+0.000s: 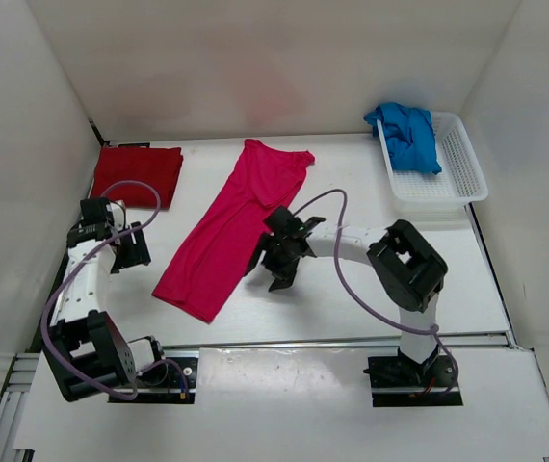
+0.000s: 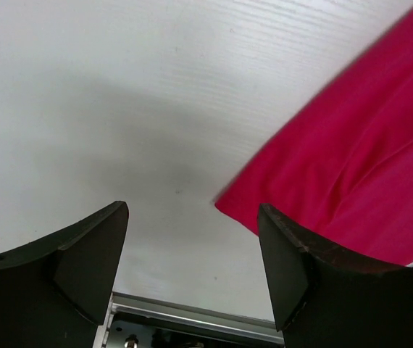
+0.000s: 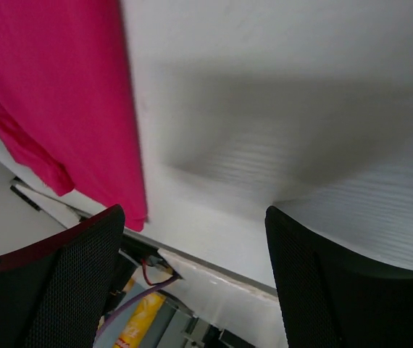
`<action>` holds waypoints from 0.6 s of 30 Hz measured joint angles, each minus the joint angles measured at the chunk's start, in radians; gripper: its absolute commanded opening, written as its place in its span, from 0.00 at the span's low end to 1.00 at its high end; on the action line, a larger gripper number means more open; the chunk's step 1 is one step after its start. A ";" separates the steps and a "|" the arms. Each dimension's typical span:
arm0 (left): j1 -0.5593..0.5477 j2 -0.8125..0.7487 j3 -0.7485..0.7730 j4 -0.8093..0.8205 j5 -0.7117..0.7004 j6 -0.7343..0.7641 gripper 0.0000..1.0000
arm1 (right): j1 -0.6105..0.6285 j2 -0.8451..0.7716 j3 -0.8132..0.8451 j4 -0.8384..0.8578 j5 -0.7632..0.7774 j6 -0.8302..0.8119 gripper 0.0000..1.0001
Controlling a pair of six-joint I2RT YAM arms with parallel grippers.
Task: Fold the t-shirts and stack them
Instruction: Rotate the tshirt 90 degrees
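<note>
A dark red fabric t-shirt [image 1: 138,173] lies at 10 o'clock on the white table [image 1: 352,192]. It is a flat, squared rectangle, so it looks already folded and is probably parked there as the base of the stack.

Just toward 6 o'clock from it hangs the left gripper [image 2: 192,209], fingers apart and holding nothing. Its wrist view shows the lower corner of the pink-magenta shirt beside its right finger, which suggests it is lined up for that hem.

The bright pink-magenta fabric t-shirt [image 1: 231,231] crosses the middle as a long narrow strip running from 12 o'clock down to 7 o'clock. It seems folded lengthwise, with the crosswise fold not yet done.

The right gripper [image 3: 193,211] hovers over bare table just off the strip's 3 o'clock edge, spread wide and empty.

At 2 o'clock a bright blue fabric t-shirt [image 1: 409,135] sits crumpled in the far end of a white plastic mesh basket [image 1: 457,183], apparently waiting its turn.
</note>
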 measured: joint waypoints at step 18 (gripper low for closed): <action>0.000 -0.227 0.013 -0.138 -0.022 0.000 0.87 | 0.222 0.169 0.060 0.309 0.024 0.605 0.33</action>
